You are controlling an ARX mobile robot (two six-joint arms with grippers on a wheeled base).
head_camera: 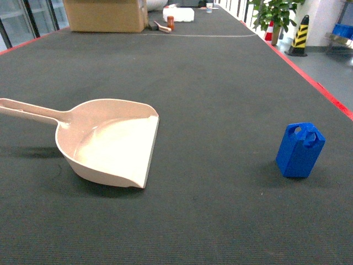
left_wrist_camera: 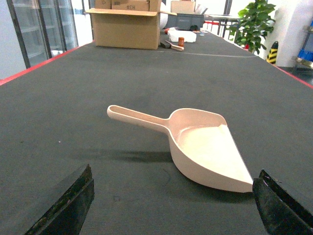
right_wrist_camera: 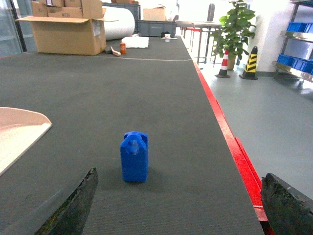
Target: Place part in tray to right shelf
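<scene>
Part [right_wrist_camera: 134, 156] ahead between open jaws

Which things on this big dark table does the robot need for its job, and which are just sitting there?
Needed for the job:
- blue part, standing upright on the right
- beige tray, empty, on the left
- left gripper and right gripper, both open

Just sitting there:
- cardboard box at the far end
- white container
- potted plant
- striped cone

tray [head_camera: 110, 144] left | part [head_camera: 300, 150] right, well apart, seemingly upright | both on table [head_camera: 220, 77]
</scene>
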